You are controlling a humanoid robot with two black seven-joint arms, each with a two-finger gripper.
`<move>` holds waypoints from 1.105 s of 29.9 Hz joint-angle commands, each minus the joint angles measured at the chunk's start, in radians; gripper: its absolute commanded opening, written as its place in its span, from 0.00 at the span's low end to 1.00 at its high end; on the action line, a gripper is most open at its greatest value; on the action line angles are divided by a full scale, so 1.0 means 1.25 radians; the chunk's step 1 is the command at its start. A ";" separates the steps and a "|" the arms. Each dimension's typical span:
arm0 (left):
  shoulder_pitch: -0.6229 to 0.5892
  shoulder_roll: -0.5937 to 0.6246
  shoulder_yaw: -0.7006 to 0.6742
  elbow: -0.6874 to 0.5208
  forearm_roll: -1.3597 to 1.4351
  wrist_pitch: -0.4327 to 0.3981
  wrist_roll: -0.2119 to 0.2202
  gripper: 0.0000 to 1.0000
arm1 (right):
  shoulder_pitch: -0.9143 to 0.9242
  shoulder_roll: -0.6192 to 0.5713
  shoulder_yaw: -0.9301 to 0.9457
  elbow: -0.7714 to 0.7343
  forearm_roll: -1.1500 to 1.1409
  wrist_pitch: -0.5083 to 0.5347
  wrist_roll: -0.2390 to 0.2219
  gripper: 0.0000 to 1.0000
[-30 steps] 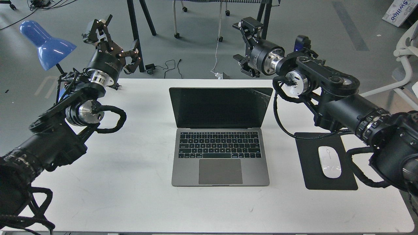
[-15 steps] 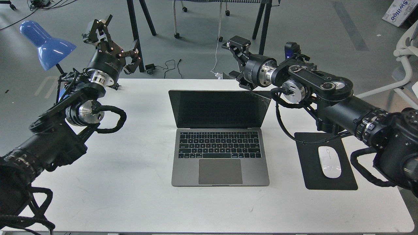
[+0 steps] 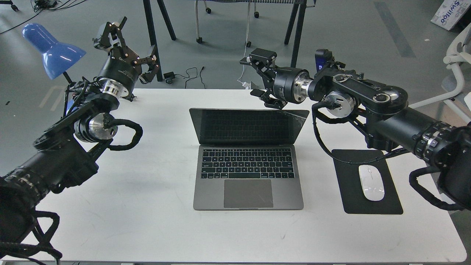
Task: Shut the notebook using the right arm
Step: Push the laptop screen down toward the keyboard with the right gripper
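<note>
The notebook [image 3: 248,165] is a space-grey laptop in the middle of the white table, lid open and tilted toward me, black screen reflecting the keys. My right arm comes in from the right; its gripper [image 3: 259,77] is open and empty, just behind and above the right part of the lid's top edge, its lower finger near that edge. I cannot tell whether it touches the lid. My left gripper [image 3: 127,44] is open and empty, raised over the table's far left corner beside the blue lamp.
A blue desk lamp [image 3: 51,51] stands at the far left. A black mouse pad [image 3: 353,195] with a white mouse [image 3: 371,187] lies right of the notebook, under my right arm. Cables and stand legs are on the floor behind the white table [image 3: 147,221].
My right gripper has moved left along the back of the notebook to its lid's top edge. The lid has tipped forward and its screen looks shorter. The left arm has not moved.
</note>
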 commanded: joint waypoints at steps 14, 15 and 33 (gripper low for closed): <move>0.000 0.000 0.000 0.000 0.000 0.000 0.000 1.00 | -0.013 -0.074 -0.149 0.163 -0.004 0.003 0.000 1.00; 0.000 0.000 0.000 0.000 0.000 0.000 0.000 1.00 | -0.013 -0.072 -0.156 0.163 -0.009 0.003 0.000 1.00; 0.000 -0.001 0.000 0.001 0.000 0.000 0.000 1.00 | -0.032 -0.061 -0.219 0.160 -0.110 0.003 0.000 1.00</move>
